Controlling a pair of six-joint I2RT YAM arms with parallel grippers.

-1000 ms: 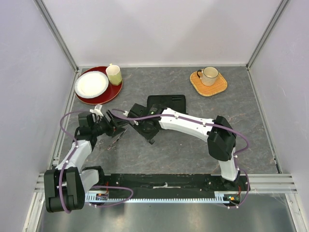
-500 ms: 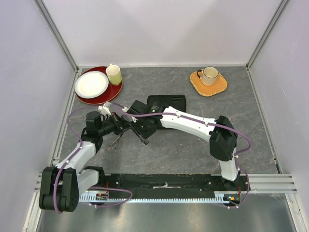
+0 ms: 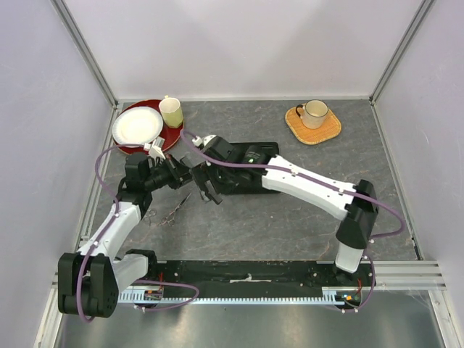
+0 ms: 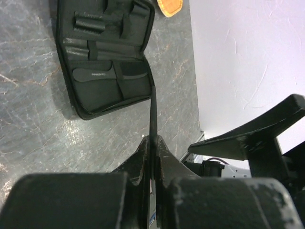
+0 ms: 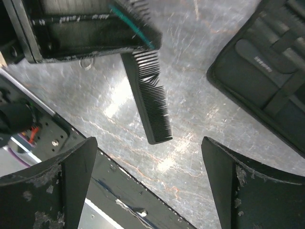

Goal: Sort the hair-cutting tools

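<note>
Left wrist view: comb passed across, left tool now clamped on it.
Since a second ago the left tool [image 4: 152, 145] has closed and pinches the black comb [image 4: 153, 109] edge-on above the worktop [image 4: 28, 119], its tip by the lower right corner of the open case [image 4: 105, 71]. The right tool [image 5: 148, 171] has sprung wide apart, with the comb at mid-frame between its fingers but untouched. The handover looks complete, so the comb can go to its place; scissors [image 3: 175, 209] still lie at lower left of the top view.
</note>
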